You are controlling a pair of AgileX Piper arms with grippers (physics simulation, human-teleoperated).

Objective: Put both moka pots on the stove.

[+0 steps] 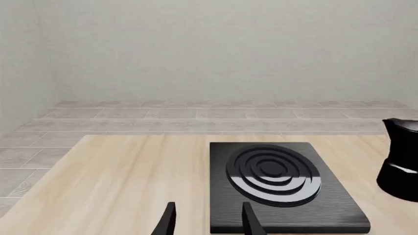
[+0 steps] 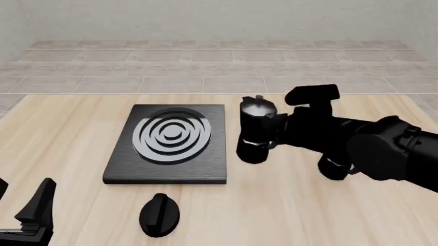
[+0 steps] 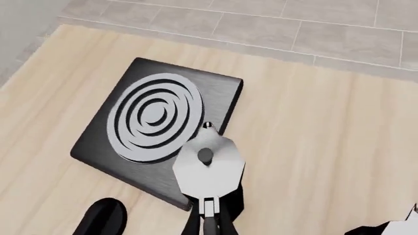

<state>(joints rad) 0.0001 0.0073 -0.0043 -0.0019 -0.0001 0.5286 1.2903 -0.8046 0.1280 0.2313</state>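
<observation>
Front view: table (image 2: pixel 75 128), pale wood, carries everything; the stove (image 2: pixel 169 144) is my landmark, a flat black slab with silver rings, nothing on it yet. Right arm reaches in from the stove's right side and largely covers what lies behind it. Nearer moka pot (image 2: pixel 257 130) stands upright just beside the stove's right edge, apart from it, silvery lid up. The right gripper (image 2: pixel 274 130) sits at this pot's handle side; in the right wrist view the two fingers (image 3: pixel 210 223) appear drawn together below the lid (image 3: pixel 209 169), seemingly pinching the handle, though the contact itself is hidden under the lid. Second moka pot (image 2: pixel 335 166) is farther right of the stove, mostly masked by the arm; only its lower body shows. Black oval knob (image 2: pixel 159 214) lies on the near side of the stove, not part of the job. Left gripper (image 1: pixel 207 221) hovers off the stove's near-left corner, fingers spread, holding nothing. Handling judgement: pots look rigid, glossy and faceted, so likely slippery on the body and top-heavy above the narrow waist; probably of moderate weight. The side handle is the sensible hold, gripped firmly, since a pot hung from its handle may swing or tilt. Set it down level on the rings.
</observation>
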